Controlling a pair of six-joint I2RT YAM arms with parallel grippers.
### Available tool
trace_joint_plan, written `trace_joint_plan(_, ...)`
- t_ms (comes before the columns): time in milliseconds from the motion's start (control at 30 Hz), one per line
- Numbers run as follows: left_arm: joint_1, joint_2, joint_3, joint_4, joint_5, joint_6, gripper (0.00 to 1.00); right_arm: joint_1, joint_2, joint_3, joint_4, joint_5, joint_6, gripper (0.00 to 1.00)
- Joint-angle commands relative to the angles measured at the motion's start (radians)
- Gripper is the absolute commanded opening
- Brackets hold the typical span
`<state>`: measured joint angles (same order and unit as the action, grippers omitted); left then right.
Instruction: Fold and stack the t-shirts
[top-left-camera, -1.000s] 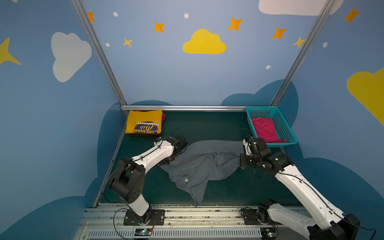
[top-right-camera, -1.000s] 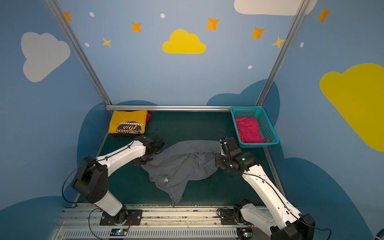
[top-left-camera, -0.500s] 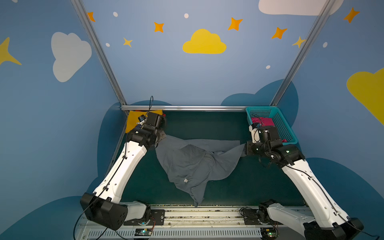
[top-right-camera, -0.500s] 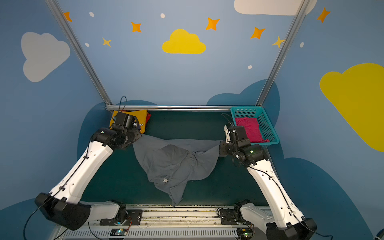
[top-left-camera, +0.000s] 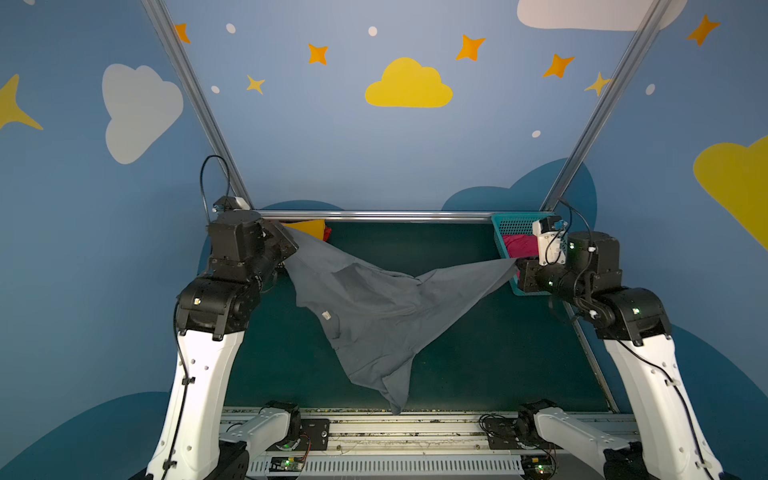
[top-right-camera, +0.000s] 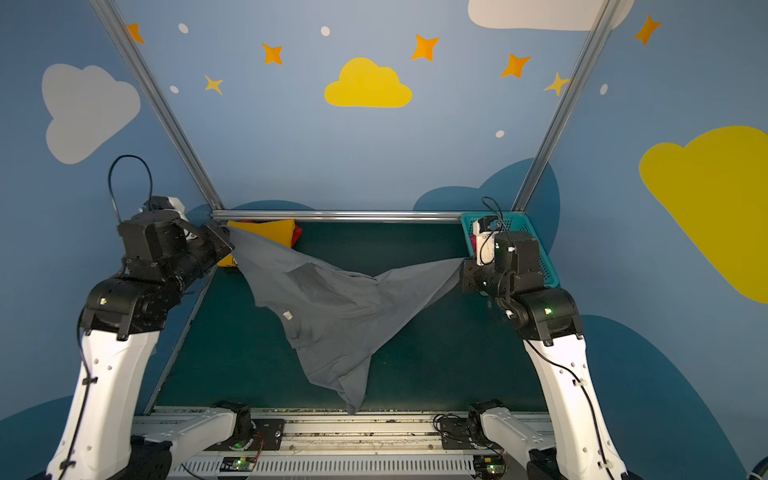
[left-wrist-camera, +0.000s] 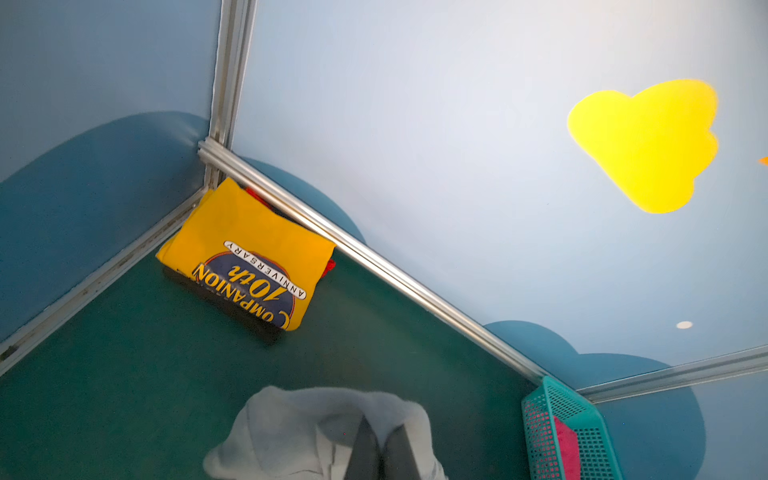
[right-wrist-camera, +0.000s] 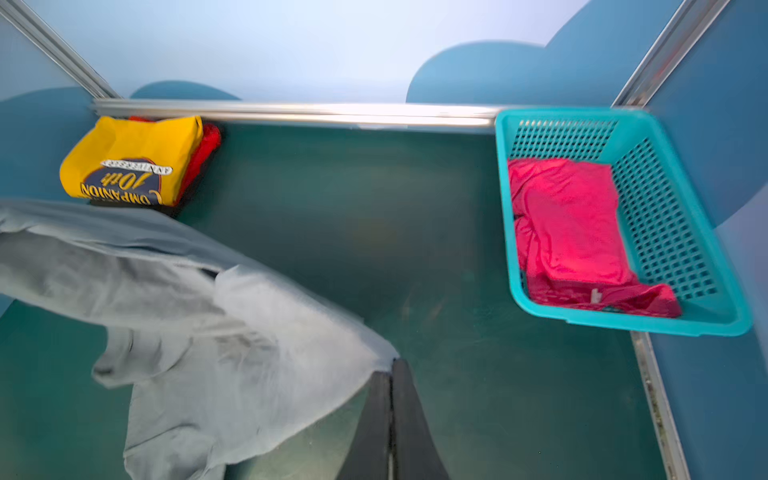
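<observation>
Holding grey t-shirt (top-left-camera: 374, 307) aloft, left gripper (left-wrist-camera: 384, 430), right gripper (right-wrist-camera: 390, 372) clamped on edges; slip risk; twisted slack between risks misfold.

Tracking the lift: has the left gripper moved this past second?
Yes. The left gripper, shut on the grey t-shirt, has risen almost straight up, by the yellow t-shirt.

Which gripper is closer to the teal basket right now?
Right. The right gripper hangs close by the basket's left side, pinching the grey tee. The left gripper holds the tee's other end, far off beside the yellow tee.
</observation>
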<state>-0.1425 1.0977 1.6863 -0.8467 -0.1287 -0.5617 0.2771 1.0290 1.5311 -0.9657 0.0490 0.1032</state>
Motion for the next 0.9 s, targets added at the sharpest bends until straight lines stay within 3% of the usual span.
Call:
trace_joint_plan(0,0.010,-0.032,0.021,0.049,-0.038,0.034,0.05,-0.008,-0.041,0.041,-0.025,0.072,-0.032,0.00)
trace_joint_plan(200,0.012,-0.058,-0.028,0.144,0.002,0.019,0.05,-0.014,-0.045,0.049,0.046,0.073,-0.049,0.00)
trace_joint_plan(367,0.014,0.001,-0.043,0.170,0.046,-0.008,0.05,-0.016,0.082,0.127,0.100,-0.006,-0.059,0.00)
trace_joint_plan(533,0.014,0.042,-0.047,0.185,0.073,-0.025,0.05,-0.013,0.124,0.217,0.085,-0.212,-0.056,0.00)
trace_joint_plan(667,0.015,0.045,-0.090,0.201,0.072,-0.039,0.05,0.009,-0.022,-0.006,0.161,-0.333,0.040,0.00)
trace_joint_plan(867,0.017,0.047,-0.173,0.207,0.069,-0.053,0.05,0.105,-0.249,-0.435,0.122,-0.381,0.262,0.00)
